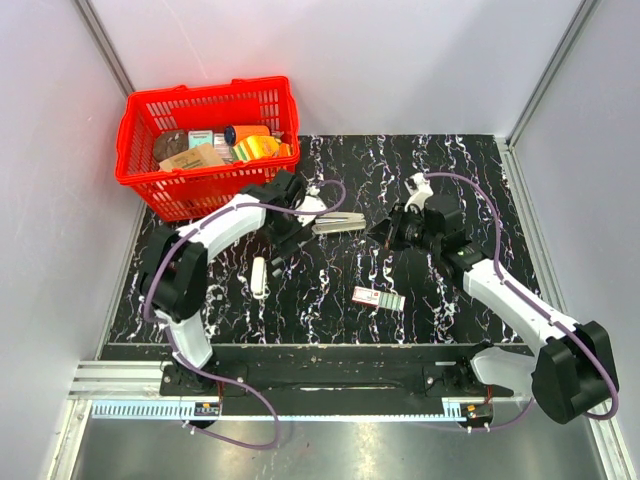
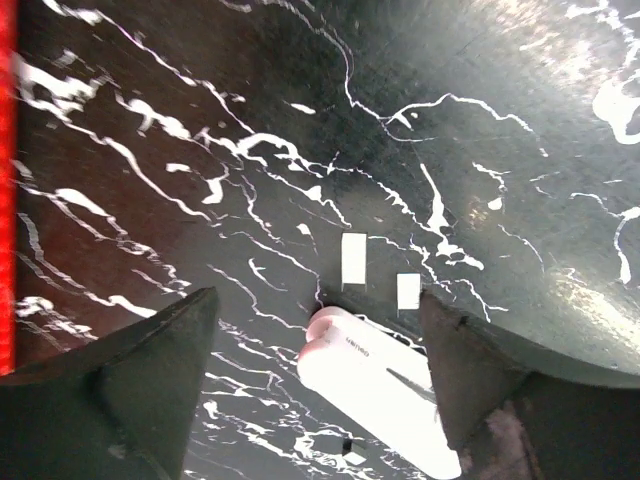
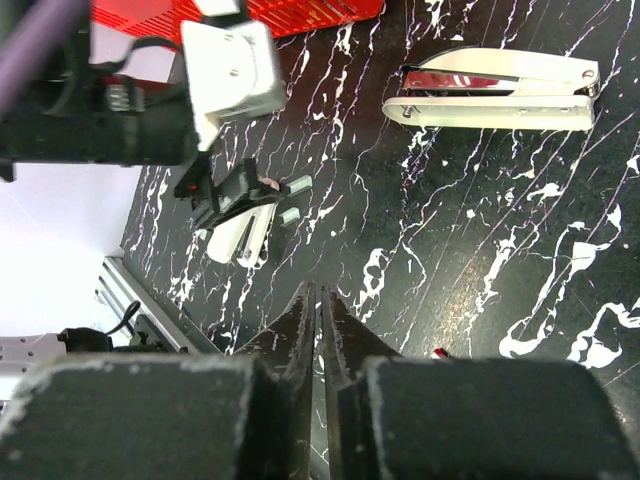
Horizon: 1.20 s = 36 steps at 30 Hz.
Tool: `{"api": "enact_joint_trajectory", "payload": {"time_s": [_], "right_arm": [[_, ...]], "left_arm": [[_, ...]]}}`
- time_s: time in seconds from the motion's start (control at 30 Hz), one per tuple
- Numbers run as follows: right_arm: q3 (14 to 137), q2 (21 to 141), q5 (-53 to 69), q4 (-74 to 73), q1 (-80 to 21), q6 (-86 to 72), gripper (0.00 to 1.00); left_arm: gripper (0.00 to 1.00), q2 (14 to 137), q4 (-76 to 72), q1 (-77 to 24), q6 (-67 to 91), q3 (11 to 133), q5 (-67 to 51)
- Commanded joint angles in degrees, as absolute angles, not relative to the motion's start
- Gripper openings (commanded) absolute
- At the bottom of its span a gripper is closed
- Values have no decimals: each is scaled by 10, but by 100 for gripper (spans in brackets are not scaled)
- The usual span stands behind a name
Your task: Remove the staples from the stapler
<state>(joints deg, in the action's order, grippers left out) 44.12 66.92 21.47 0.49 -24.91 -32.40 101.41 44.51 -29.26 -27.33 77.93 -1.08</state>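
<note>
Jaws of the left gripper (image 1: pixel 281 250) hang over the black marbled table (image 1: pixel 450 170) left of centre in the top view, just up and right of a short white bar (image 1: pixel 258 275); their spread is hard to read from here. The stapler (image 1: pixel 338 222) lies on the table near the middle of the frame, between the two arms. The right gripper (image 1: pixel 386 228) is just to its right, apart from it. A small red-and-white box (image 1: pixel 378 297) lies lower, near centre, and a red basket (image 1: pixel 205 92) holding packets sits at upper left. In the left wrist view the jaws stand spread wide, one of the fingers (image 2: pixel 150 370) at lower left and its partner at lower right. The white bar (image 2: pixel 375 385) lies on the table between them, and two small pale pieces (image 2: pixel 353 260) rest just beyond it. In the right wrist view the jaws are all but pressed together at the bottom centre, a thin slit between them, pinching nothing. The stapler (image 3: pixel 500 88) lies at upper right, well apart from them.
</note>
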Motion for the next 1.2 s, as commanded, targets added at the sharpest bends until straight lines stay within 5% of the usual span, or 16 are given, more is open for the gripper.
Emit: {"api": "enact_joint_trajectory", "payload": {"time_s": [0.0,0.43,0.87,1.17], "right_arm": [[445,657,199,10,-256,-307,8],[438,676,206,32,-256,-307,0],[438,684,214,42,-256,-309,0],[439,682,210,35,-256,-305,0]], "left_arm": [[81,1040,431,-286,-263,787,3],[65,1115,445,-275,-275,800,-42],[38,1142,446,-258,-266,809,-64],[36,1126,449,-259,-261,776,-69]]}}
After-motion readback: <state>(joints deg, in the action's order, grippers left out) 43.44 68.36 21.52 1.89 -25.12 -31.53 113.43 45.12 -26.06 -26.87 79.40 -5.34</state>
